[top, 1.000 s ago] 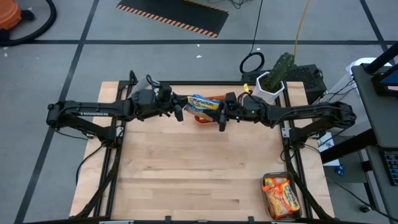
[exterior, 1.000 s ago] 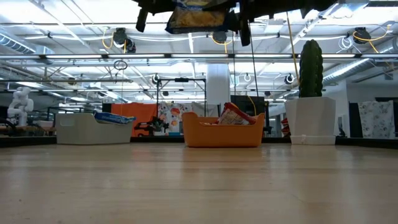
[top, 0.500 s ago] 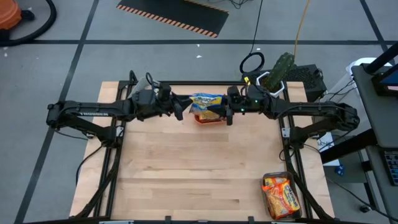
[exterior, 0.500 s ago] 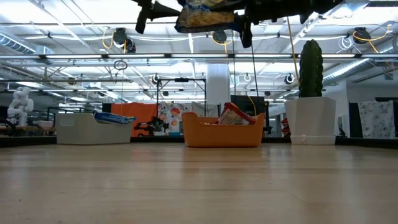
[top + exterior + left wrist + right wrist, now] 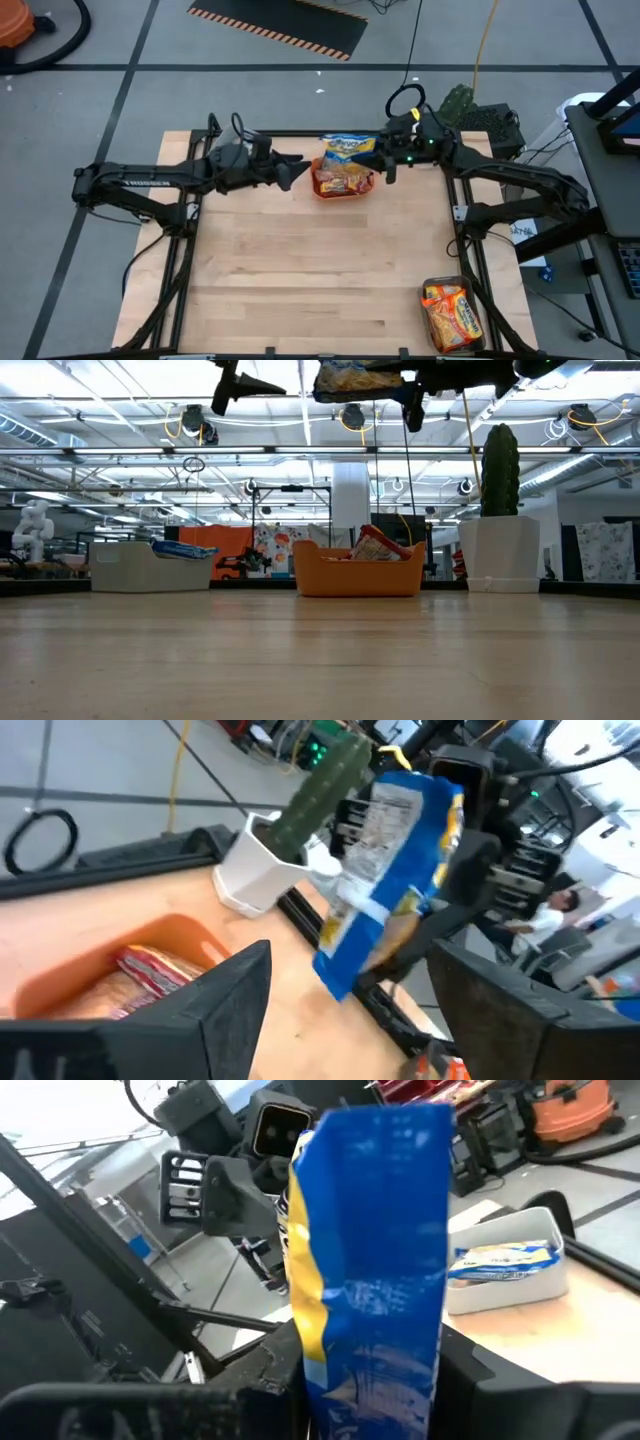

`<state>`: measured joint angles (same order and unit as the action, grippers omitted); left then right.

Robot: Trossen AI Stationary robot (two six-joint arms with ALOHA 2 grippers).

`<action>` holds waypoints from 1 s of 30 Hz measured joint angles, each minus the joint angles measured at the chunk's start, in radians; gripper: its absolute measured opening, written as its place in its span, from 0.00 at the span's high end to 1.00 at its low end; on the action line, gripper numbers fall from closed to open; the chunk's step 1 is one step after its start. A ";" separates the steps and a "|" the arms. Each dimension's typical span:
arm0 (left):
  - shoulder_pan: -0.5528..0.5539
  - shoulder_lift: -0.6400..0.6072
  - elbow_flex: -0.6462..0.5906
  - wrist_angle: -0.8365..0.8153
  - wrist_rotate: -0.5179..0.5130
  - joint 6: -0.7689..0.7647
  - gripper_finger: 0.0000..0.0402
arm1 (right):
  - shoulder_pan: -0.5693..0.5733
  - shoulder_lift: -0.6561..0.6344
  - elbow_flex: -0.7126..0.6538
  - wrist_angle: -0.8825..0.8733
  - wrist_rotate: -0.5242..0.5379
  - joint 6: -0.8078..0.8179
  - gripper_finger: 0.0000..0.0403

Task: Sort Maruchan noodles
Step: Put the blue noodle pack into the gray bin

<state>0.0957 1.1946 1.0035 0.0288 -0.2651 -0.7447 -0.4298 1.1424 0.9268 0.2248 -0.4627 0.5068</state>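
1. My right gripper (image 5: pixel 385 165) sits upper centre-right of the high view, fingers clamped on a blue-yellow Maruchan packet (image 5: pixel 348 148), held in the air above the back edge of the orange bin (image 5: pixel 318 188).
2. In the right wrist view the same packet (image 5: pixel 372 1280) stands upright between my own two dark fingers (image 5: pixel 492 1380), filling the middle of the frame.
3. My left gripper (image 5: pixel 292 172) is just left of the orange bin in the high view, fingers released and spread, nothing between them; apart from the packet.
4. Left wrist view: both fingers (image 5: pixel 215 995) wide apart at the bottom, packet (image 5: pixel 395 870) hanging beyond them in the other gripper.
5. Orange bin at top centre of the bench (image 5: pixel 300 280) holds orange and red packets (image 5: pixel 345 180).
6. Low view: orange bin (image 5: pixel 358 572) at centre, a red packet (image 5: pixel 378 546) sticking out of it; grey bin (image 5: pixel 150 567) at left with a blue-white packet (image 5: pixel 182 549) on top.
7. Clear bin (image 5: pixel 455 312) at lower right of the high view holds orange packets (image 5: pixel 453 315).
8. Cactus in white pot (image 5: pixel 500 510) at right of the low view.
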 joint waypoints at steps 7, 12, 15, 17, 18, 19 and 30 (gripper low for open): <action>-0.046 0.066 0.000 0.162 0.011 -0.033 0.27 | -0.017 -0.011 -0.014 -0.013 -0.107 0.066 0.72; -0.060 0.140 0.000 0.319 0.032 -0.038 0.13 | -0.016 -0.011 -0.032 -0.004 -0.123 0.109 0.72; -0.049 0.177 0.000 0.310 0.031 -0.055 0.04 | -0.016 -0.011 -0.043 0.055 -0.123 0.131 0.72; -0.039 0.202 0.000 0.332 0.046 -0.072 0.01 | -0.016 -0.011 -0.051 0.106 -0.120 0.145 0.72; -0.032 0.213 0.000 0.348 0.069 -0.073 0.01 | -0.016 -0.011 -0.055 0.123 -0.117 0.153 0.72; -0.026 0.225 0.000 0.371 0.090 -0.071 0.01 | -0.016 -0.011 -0.058 0.134 -0.114 0.160 0.72; 0.058 0.273 0.000 0.519 0.196 0.020 0.01 | -0.016 -0.011 -0.061 0.153 -0.111 0.189 0.72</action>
<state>0.1539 1.4677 1.0035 0.5476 -0.0690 -0.7248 -0.4454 1.1313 0.8654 0.3775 -0.5739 0.6960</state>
